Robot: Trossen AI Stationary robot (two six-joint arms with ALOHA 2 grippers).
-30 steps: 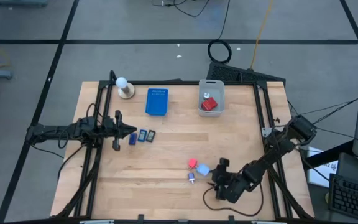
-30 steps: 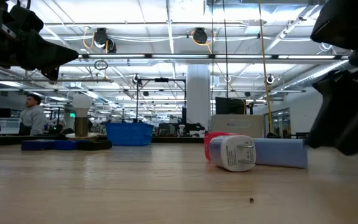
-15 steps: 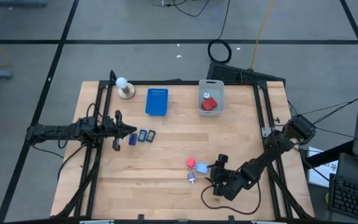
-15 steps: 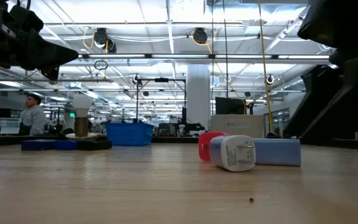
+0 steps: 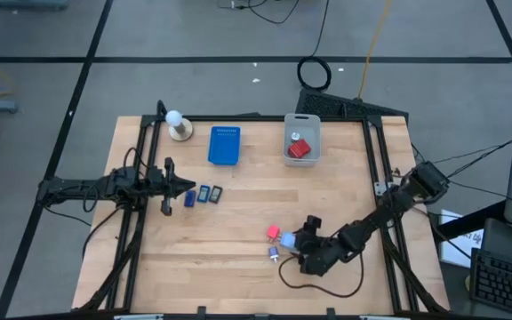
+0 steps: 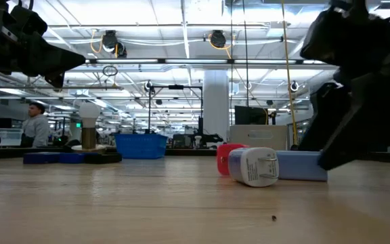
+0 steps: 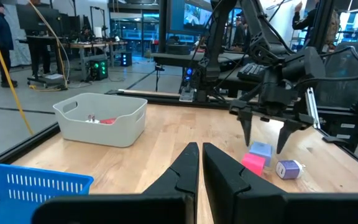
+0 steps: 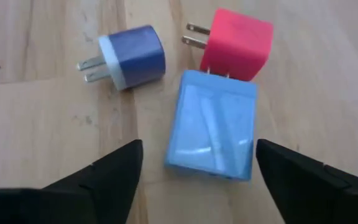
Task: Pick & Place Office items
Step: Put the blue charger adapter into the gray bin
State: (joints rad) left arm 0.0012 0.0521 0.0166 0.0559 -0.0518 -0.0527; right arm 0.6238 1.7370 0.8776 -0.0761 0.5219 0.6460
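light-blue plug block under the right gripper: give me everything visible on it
The light-blue rectangular plug block looks like glossy plastic with rounded edges, lying flat on the wooden table. One short end meets the pink plug block, whose metal prongs point away; the tips of its own prongs show at that end. The blue-and-white plug lies apart beside it. The right gripper hangs open above it, fingers either side, not touching.

The right arm is bent low over the front part of the table, and its wrist is tipped downward. The right gripper is held with its two fingers spread wide apart, the tips pointed at the tabletop. The left arm is stretched out flat at the table's left side. The left gripper is seen with its fingers pressed nearly together.
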